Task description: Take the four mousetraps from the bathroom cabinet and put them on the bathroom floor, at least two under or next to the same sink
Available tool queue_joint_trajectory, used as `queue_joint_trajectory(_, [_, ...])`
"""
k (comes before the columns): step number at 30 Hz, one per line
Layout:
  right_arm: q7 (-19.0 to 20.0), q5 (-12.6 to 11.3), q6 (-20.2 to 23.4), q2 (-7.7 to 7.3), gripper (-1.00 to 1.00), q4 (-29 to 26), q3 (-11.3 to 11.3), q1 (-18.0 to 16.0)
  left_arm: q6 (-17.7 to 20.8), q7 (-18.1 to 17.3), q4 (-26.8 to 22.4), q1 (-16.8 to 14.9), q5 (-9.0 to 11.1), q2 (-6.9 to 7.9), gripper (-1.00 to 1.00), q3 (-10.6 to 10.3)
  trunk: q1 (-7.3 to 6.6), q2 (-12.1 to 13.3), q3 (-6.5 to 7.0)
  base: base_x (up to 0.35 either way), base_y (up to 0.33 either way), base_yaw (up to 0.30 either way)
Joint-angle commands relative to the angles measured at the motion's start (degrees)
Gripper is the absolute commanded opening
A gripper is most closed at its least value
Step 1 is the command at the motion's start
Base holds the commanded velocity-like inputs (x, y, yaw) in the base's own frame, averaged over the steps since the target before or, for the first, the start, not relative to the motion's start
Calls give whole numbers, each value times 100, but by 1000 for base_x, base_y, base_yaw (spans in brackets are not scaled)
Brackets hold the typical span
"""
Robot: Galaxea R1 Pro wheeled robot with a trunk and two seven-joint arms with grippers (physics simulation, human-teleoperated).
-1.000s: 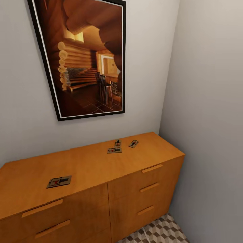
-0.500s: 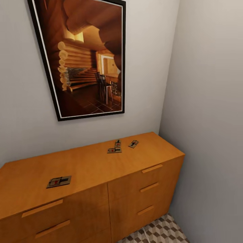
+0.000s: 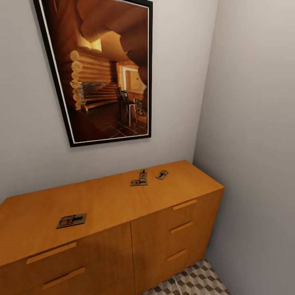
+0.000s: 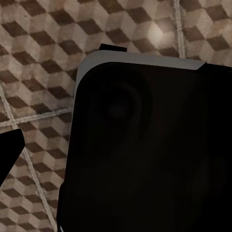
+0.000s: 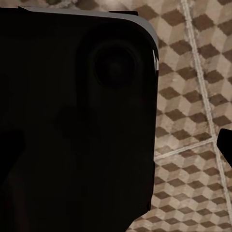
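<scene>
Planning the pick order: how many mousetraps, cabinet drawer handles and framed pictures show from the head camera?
Mousetraps: 4
Drawer handles: 5
Framed pictures: 1
Total: 10

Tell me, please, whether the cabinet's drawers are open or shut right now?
Shut. In the head view every drawer front on the cabinet sits flush with its neighbours, with no gap or pulled-out box showing. The mousetraps lie on its top.

The cabinet is cut off by the head view's left and bottom edges. The three mousetraps near its back right corner are too small to read. In both wrist views a dark body hides most of the bathroom floor.
</scene>
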Motion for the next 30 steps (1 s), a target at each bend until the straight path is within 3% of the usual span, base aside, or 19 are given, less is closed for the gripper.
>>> queue_joint_trajectory(1, [1, 0, -18, -2, 100, 1, 1, -1, -13, -1, 0, -1, 33, -1, 100, 3, 0, -2, -5, 0, 0, 0])
queue_joint_trajectory(30, [-8, 3, -29, -14, 100, 1, -2, -1, -11, -1, 0, -1, 29, -10, 100, 3, 0, -2, -5, 0, 0, 0])
